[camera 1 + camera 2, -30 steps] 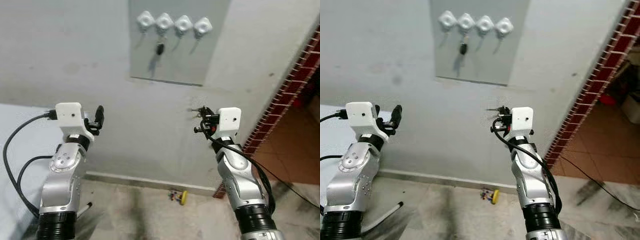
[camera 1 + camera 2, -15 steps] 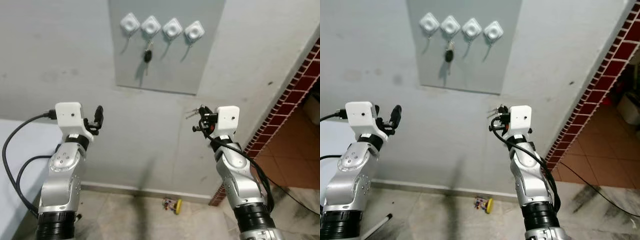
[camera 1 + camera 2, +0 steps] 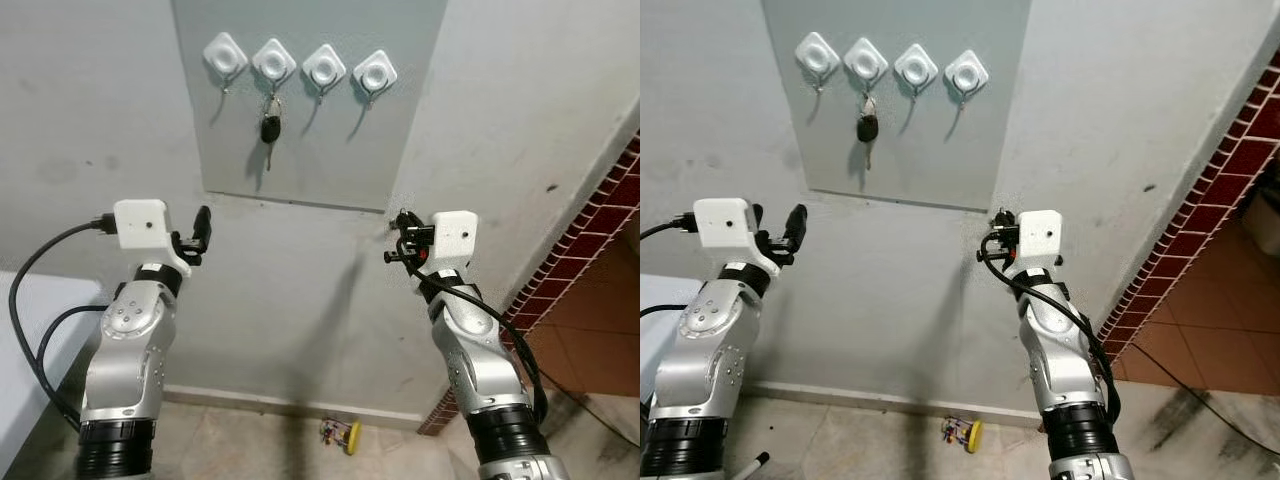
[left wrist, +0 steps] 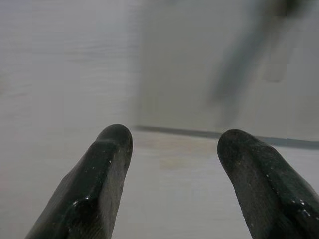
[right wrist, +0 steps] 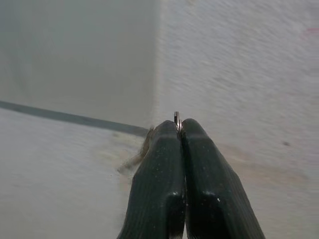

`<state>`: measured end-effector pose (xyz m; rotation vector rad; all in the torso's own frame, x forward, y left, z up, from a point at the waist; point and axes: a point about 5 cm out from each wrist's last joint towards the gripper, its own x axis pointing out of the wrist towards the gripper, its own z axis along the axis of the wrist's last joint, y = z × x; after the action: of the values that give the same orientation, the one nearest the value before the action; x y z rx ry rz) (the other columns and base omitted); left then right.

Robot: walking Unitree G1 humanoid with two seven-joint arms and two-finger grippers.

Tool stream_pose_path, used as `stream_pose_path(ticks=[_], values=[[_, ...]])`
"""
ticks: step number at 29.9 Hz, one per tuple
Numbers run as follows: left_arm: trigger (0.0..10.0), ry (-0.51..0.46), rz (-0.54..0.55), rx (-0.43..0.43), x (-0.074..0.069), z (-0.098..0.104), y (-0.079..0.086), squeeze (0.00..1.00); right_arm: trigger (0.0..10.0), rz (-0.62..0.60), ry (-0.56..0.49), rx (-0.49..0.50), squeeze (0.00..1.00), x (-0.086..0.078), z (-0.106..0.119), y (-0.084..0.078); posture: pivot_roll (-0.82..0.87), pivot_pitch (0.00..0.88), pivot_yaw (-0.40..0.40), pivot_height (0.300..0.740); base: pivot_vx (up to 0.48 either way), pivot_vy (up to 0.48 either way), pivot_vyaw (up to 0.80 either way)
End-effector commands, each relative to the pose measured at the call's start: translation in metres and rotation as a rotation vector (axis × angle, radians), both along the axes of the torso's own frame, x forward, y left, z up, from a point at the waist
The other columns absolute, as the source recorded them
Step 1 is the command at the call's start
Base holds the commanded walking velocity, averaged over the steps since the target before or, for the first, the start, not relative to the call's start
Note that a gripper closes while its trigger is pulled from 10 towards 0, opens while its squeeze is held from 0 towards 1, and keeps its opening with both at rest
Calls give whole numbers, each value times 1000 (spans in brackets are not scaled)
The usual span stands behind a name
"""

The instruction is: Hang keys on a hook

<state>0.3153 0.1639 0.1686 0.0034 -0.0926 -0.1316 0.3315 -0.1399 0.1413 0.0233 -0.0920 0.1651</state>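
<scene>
Four white hooks (image 3: pixel 323 64) sit in a row on a grey wall panel (image 3: pixel 330 150). From the second hook (image 3: pixel 272 60) a black key (image 3: pixel 269 127) hangs. My right gripper (image 3: pixel 402 240) is raised in front of the wall, below the panel's right corner. It is shut on a key ring (image 5: pixel 177 118), whose thin metal edge pokes out above the closed fingertips (image 5: pixel 164 134); a bit of key (image 5: pixel 138 155) shows beside them. My left gripper (image 3: pixel 203 226) is held up below the panel's left corner, open and empty, and its fingers (image 4: pixel 112 149) stand well apart.
A small yellow object with colourful parts lies on the floor at the wall's base. A red brick wall edge (image 3: pixel 600 230) runs down the right side, with a tiled floor beyond. A white surface (image 3: pixel 25 330) is at the lower left.
The whole picture has shifted: the panel and hooks now sit lower, larger and further left, so the camera has moved. Both arms keep their raised pose, and the right gripper stays shut.
</scene>
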Motion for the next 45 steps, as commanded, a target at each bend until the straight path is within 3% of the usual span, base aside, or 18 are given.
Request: stream_pose_path(ticks=[1, 10, 13, 27, 35, 45], values=[[10000, -47, -45, 49, 0, 10, -8, 0, 10000, 9, -12, 8, 0, 1, 3, 0, -99, 0, -49, 740, 0, 0, 0], [10000, -77, -188, 125, 1, 17, -30, 0, 10000, 43, -34, 7, 0, 3, 7, 5, -100, 0, -44, 740, 0, 0, 0], [10000, -110, -281, 119, 1, 24, -45, 0, 10000, 199, -149, 75, 0, 8, 36, 23, -116, 0, -33, 740, 0, 0, 0], [10000, -143, -337, 112, -1, 32, -55, 0, 10000, 252, -218, 109, 0, 21, 59, 28, -114, 0, -34, 740, 0, 0, 0], [10000, -166, -377, 94, -2, 40, -65, 0, 10000, 269, -265, 187, 0, 33, 79, 29, -115, 0, -33, 740, 0, 0, 0], [10000, -165, -377, 89, -3, 40, -65, 0, 10000, 275, -295, 221, 0, 44, 93, 31, -116, 0, -29, 740, 0, 0, 0]])
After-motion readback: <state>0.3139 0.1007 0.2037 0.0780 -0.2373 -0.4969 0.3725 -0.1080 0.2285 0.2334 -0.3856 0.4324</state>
